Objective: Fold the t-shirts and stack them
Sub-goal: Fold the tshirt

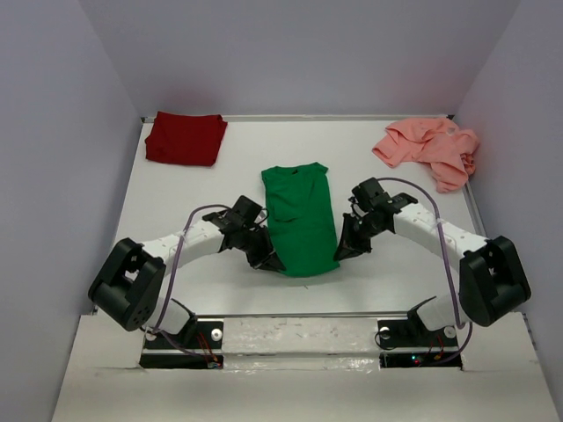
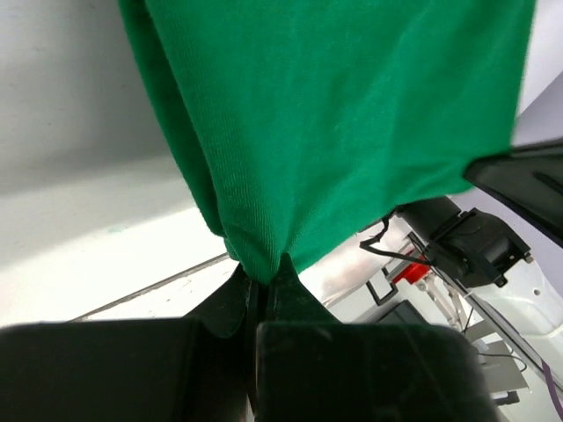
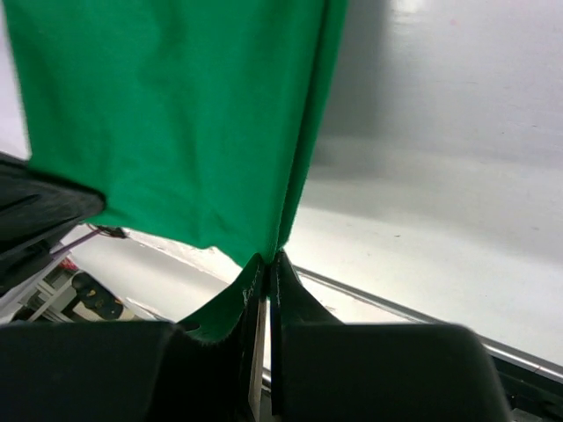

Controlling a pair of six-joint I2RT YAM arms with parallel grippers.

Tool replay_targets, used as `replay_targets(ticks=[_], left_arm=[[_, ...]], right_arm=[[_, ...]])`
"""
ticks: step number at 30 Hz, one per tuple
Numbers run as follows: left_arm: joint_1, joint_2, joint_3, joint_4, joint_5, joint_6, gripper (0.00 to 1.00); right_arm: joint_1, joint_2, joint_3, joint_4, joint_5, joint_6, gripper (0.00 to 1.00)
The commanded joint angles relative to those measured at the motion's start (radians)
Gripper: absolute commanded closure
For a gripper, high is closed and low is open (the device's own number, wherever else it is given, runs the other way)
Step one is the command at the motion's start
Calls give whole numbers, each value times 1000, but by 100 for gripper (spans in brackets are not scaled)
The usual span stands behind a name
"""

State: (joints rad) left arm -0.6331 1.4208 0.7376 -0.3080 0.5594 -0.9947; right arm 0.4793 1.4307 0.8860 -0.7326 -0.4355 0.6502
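**Position of the work.** The green t-shirt (image 1: 299, 224) lies at the centre of the top view on the white tabletop (image 1: 396, 211). Its collar is toward the upper edge of the frame and its hem toward the lower edge. It shows as a narrow strip, so its sleeves are probably folded in, though the overhead view is too coarse to confirm this. The dark red t-shirt (image 1: 185, 138) lies folded at the upper left. The salmon pink t-shirt (image 1: 428, 149) lies crumpled at the upper right. Both are well apart from the arms.

**State of the tools.** The left tool (image 2: 264, 280) is closed on the lower left corner of the green t-shirt. The right tool (image 3: 268, 261) is closed on the lower right corner. In each wrist view the cloth is pinched to a point between the jaws and fans out beyond them.

**Handling properties.** The fabric is light, soft and limp. It has no stiffness, sags between the grip points and creases readily. It is not fragile, and a thin pinch can slip out.

**Grip recommendation.** Hold the two hem corners and keep the edge between them taut. The next fold likely calls for carrying both corners together toward the collar.
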Motion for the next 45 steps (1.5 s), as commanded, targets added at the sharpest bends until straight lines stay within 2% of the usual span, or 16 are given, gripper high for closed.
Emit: replay_targets(ticks=[1,10,18,21,31,35,45], left_arm=[[1,-13,61,-92,-7,8,100],[59,56,258,-227,-52,94,100],[208,101,396,-321,-59,182,100],[230,128,454,-348,-65,203,100],[245,239,615,-384,-58,223,100],[245,303,725,-410,-67,241,100],[257,437,894,-448,-70,255,100]], right_arm=[[-2,-42,100,-93,11,-11,100],[-2,0,208,-119,18,-20,100],[-21,62,316,-148,26,-53,100],[-44,88,370,-160,24,-70,100],[-125,186,522,-198,4,-127,100],[-134,243,597,-203,6,-147,100],[-177,376,740,-209,-6,-173,100]])
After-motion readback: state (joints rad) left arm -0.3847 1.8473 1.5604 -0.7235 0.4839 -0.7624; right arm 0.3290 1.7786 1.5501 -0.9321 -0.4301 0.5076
